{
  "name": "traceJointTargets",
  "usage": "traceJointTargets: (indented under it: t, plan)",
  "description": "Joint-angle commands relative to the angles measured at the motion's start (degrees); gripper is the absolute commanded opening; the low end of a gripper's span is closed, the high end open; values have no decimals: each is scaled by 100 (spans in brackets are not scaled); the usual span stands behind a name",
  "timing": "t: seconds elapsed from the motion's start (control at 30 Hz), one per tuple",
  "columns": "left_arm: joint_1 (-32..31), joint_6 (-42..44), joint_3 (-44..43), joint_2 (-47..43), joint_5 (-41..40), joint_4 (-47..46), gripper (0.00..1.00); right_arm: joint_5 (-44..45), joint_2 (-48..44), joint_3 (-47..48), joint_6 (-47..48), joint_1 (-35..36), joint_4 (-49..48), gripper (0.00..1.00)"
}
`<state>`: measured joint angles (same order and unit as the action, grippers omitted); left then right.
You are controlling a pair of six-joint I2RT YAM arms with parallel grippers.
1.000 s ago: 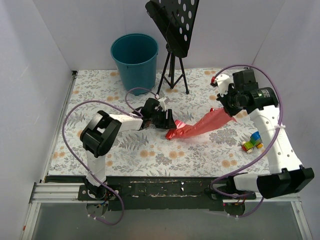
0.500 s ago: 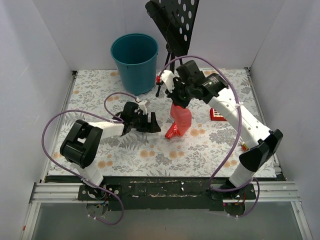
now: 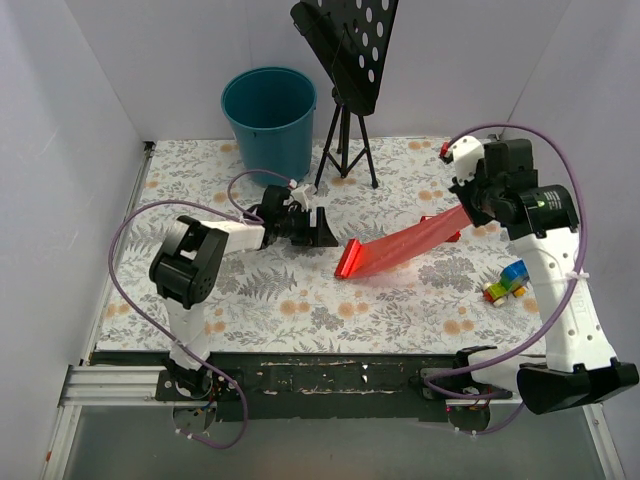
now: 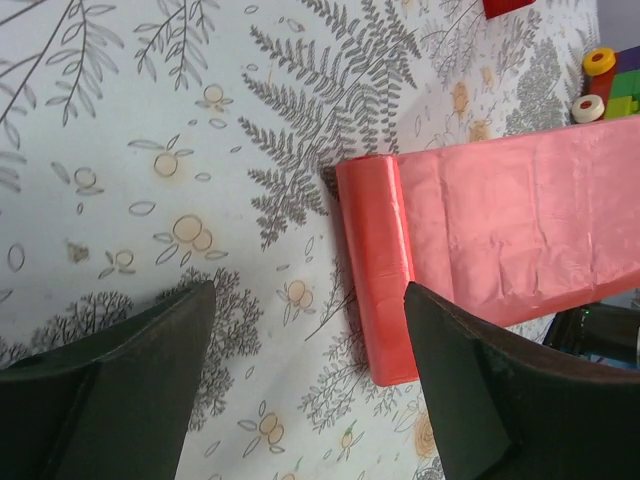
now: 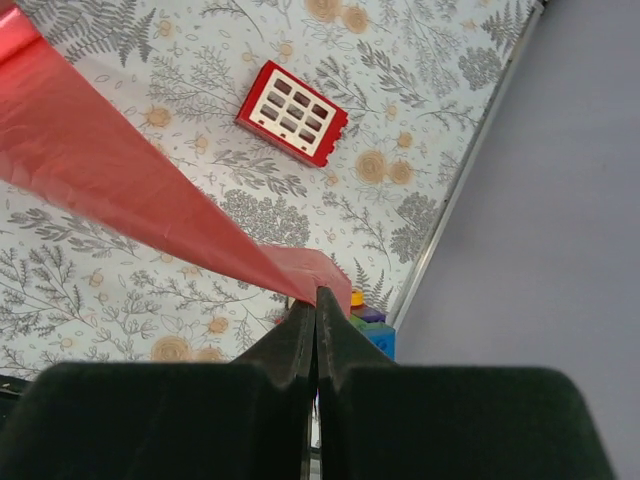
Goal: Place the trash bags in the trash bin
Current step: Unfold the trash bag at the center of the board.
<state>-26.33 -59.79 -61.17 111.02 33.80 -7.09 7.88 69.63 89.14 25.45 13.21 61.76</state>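
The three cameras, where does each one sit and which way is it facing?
Top external: above and behind the robot, looking down at the table and teal bin; left gripper and right gripper show.
Left wrist: on that wrist, looking down at the red trash bag past its open fingers.
Right wrist: on that wrist, looking along its shut fingers pinching the bag.
Shared: all show the bag.

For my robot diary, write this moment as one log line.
left gripper: open, empty; right gripper: shut on trash bag; trash bag: rolled end on table, outside trash bin
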Motion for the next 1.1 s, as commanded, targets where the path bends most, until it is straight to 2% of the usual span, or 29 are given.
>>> traceJointTargets:
  t: [0.0,0.23,0.33,0.43,0.57,0.63,0.77,0.9,1.07]
  plan:
    - [-92,-182,-106,525,118,367,78,205,-177,260,47,-319,-120,1]
    - [-417,-296,-475,789,162,296,79,73,-63,675,197,-381,91,1]
    - [-706,-253,-642,859,-119,393,82,135,-89,779,197,-390,117,1]
    - [-874,-279,-677,886,-505,472,82,-83,-11,1542,144,-442,117,1]
    - [-971,-296,-677,956,-515,481,83,-322,130,2230,197,-442,240,1]
    - [-997,-314,-695,1009,-506,472,83,-287,25,2160,232,-442,188,1]
    - [-1050,-340,-782,1079,-471,490,83,-51,-335,1433,258,-451,153,1]
    - [-1120,-358,-844,1176,-418,463,82,660,-765,536,390,-469,82,1]
    - [-1278,-367,-967,1360,-541,472,79,1356,-1152,270,513,-574,170,1]
